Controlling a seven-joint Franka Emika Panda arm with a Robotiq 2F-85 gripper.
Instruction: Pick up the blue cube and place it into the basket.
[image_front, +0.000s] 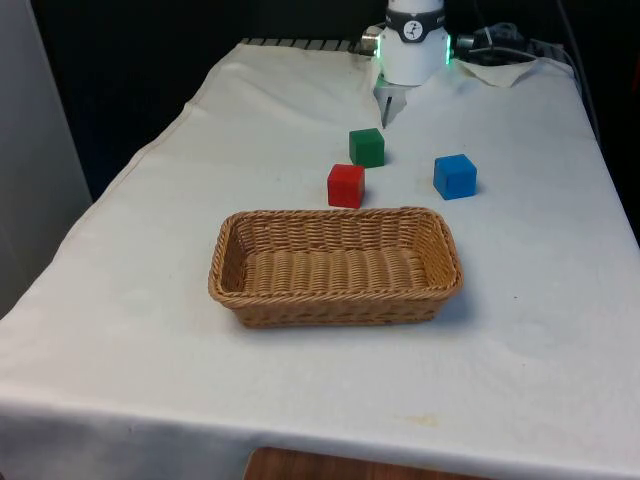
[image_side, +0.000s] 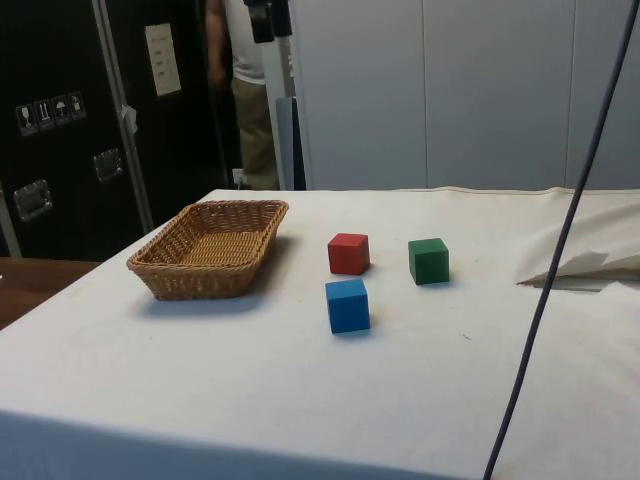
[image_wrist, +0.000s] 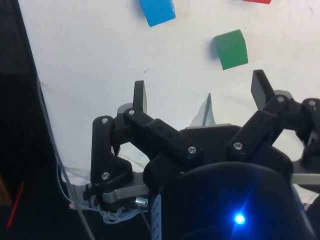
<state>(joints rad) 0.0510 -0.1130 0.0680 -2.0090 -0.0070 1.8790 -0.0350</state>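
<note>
You won't find any wording you can actually read here. In the side view, a pale sheet of paper (image_side: 161, 59) is stuck on the dark cabinet door (image_side: 60, 120) at the left, and its printed lines are too small to make out. Further left on the same cabinets, a small white label (image_side: 47, 112) carries a row of pictogram symbols, possibly handling marks, which you cannot tell apart. The cubes and the basket bear no markings.

The gripper (image_wrist: 200, 92) hangs above the cloth, fingers (image_wrist: 139, 95) spread wide, holding nothing.
</note>
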